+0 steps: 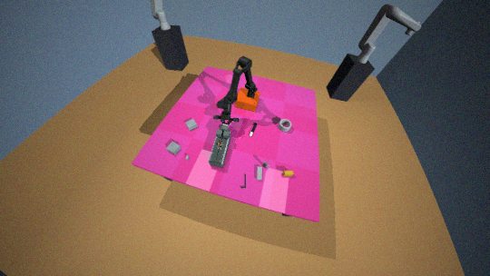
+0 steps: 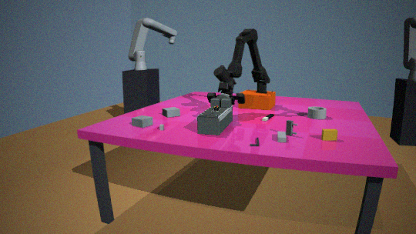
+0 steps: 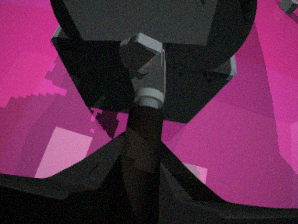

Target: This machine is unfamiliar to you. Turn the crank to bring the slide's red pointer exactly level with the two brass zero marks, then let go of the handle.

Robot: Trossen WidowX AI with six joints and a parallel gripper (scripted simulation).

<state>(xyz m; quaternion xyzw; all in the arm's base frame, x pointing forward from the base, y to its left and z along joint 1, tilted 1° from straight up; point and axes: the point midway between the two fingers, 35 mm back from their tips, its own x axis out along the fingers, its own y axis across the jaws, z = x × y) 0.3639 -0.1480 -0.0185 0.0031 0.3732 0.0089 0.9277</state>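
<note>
The grey machine point(image 1: 219, 156) point(image 2: 209, 124) point(image 3: 182, 102) is a long box in front of the arm, with its crank at the end facing the arm. A small red spot point(image 1: 220, 144) shows on its top, with tiny yellowish spots beside it; whether the pointer is level with the brass zero marks is too small to tell. In the wrist view, the grey crank arm point(image 3: 150, 75) leads down to the dark crank handle point(image 3: 144, 122). My gripper point(image 1: 226, 123) point(image 2: 226, 98) point(image 3: 139, 140) is shut on this handle, whose lower part is in deep shadow between the fingers.
The pink table point(image 1: 290, 150) point(image 2: 177, 144) also bears two grey blocks point(image 1: 173, 147) point(image 1: 191, 123) on one side of the machine, and a grey ring point(image 1: 285, 125) point(image 2: 317, 112), a black-and-white piece point(image 1: 253, 129) and a yellow block point(image 1: 288, 173) point(image 2: 329, 135) on the other. The orange base point(image 1: 247, 100) point(image 2: 256, 100) stands behind.
</note>
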